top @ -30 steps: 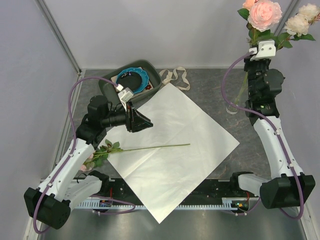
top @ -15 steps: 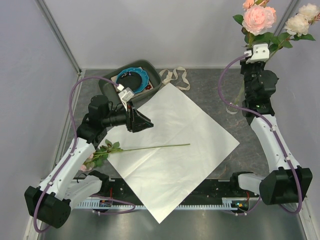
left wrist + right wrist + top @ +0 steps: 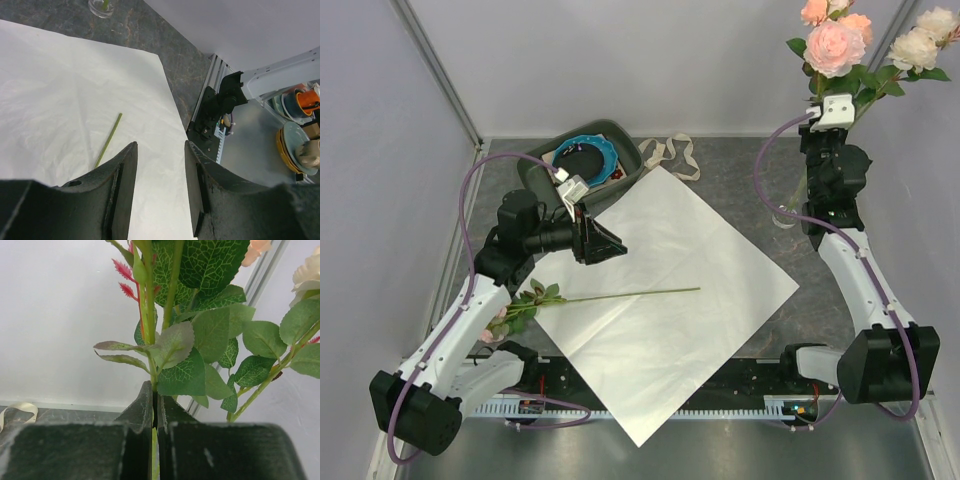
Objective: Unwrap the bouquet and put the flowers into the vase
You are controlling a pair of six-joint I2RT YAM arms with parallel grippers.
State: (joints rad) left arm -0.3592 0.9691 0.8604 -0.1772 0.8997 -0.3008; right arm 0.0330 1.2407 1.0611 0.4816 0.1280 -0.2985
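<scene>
Several pink roses (image 3: 835,45), green-leaved, clamped in right hand (image 3: 154,401); left hand (image 3: 160,147) agape, empty.

Two matching arms here: left arm (image 3: 470,310) and right arm (image 3: 860,275) both wear white shells between chunky black joints, a purple cable (image 3: 468,215) running along each. White camera block (image 3: 570,187) at the wrist. Left hand (image 3: 160,147) has matte black, curved fingers (image 3: 120,190); right hand (image 3: 155,402) is black too.
</scene>
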